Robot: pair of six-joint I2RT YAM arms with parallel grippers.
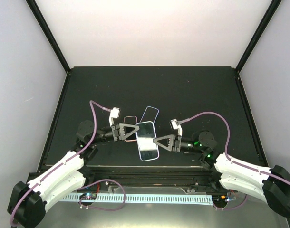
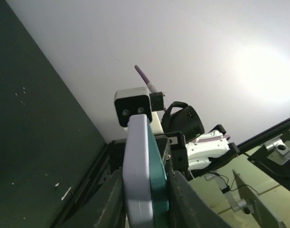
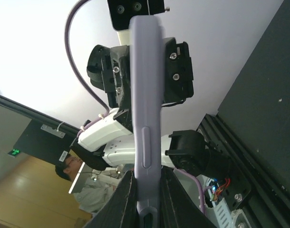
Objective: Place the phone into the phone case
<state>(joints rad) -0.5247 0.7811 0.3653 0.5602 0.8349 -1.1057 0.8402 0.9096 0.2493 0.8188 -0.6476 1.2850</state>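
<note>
Two claws, one phone, one case, and two spare rimmed items. Left claw (image 1: 135, 133) is clenched across the case (image 1: 147, 141), which it holds above the desk (image 1: 192, 95). A pink-rimmed item (image 1: 130, 122) lies flat just behind the left claw. In the left wrist view the phone (image 2: 159, 175) sits edge-on against the case's open side, its teal edge still showing. Whether it is fully seated cannot be told. The pair's long axis runs near to far, glossy face up. A blue-rimmed item (image 1: 149, 114) lies behind it. Right claw (image 1: 156, 141) is clenched on the opposite long edge.
</note>
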